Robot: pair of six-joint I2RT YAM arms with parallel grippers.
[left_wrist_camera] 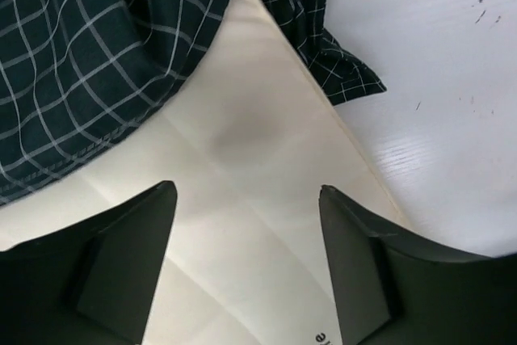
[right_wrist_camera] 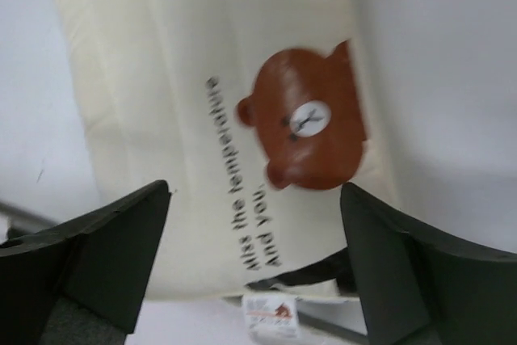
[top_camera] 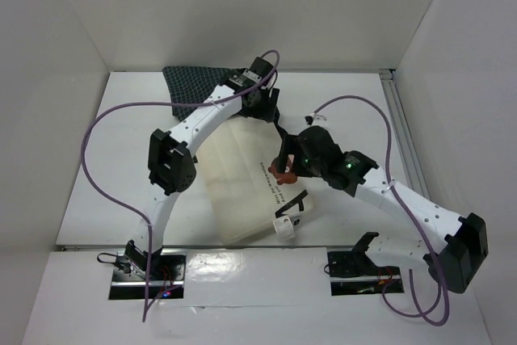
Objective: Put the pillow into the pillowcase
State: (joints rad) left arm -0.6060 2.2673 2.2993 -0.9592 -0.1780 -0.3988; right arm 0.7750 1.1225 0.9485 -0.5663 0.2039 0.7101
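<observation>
The pillow [top_camera: 238,187] is a soft cream-white rectangle lying flat mid-worktop, printed with a red-brown bear [right_wrist_camera: 311,123] and black lettering [right_wrist_camera: 242,191], with a small white tag [right_wrist_camera: 271,315] at its near corner. The pillowcase [left_wrist_camera: 81,62], dark navy with a fine white check, is bunched at the far end, its hemmed edge draped over the pillow's far end. The left tool [left_wrist_camera: 246,191] hangs spread wide over that overlap. The right tool [right_wrist_camera: 254,187] is spread too, above the print, holding nothing. The worktop [top_camera: 105,175] is glossy white, enclosed by plain white walls [top_camera: 242,6].
</observation>
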